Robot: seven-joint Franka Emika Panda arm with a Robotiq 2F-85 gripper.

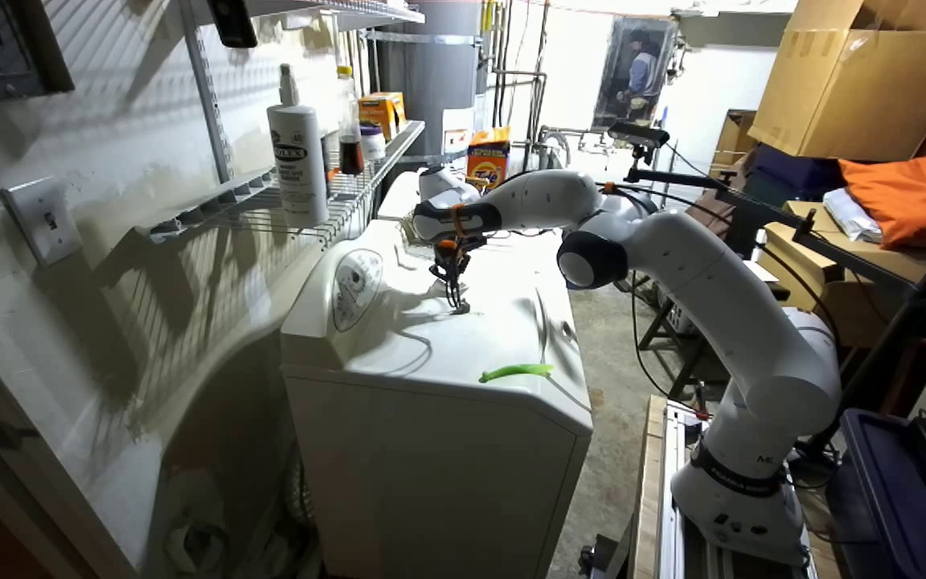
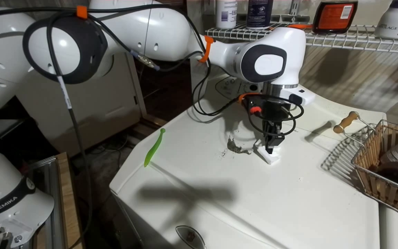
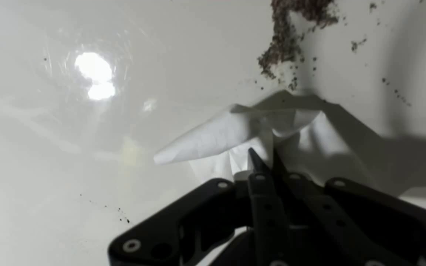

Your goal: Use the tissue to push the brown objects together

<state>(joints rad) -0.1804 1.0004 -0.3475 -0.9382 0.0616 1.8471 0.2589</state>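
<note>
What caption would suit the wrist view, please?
Gripper holds a crumpled white tissue near brown crumbs on a white surface.

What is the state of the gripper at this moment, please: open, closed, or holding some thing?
Gripper: closed, holding the crumpled white tissue.

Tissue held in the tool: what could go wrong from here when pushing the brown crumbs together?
The tissue looks thin and crumpled, so its fold beside the tool might buckle against the brown pile.
Stray crumbs lie apart from that pile, so one push may miss them.
A few grains lie close to the tissue and could slide underneath it rather than move along.
</note>
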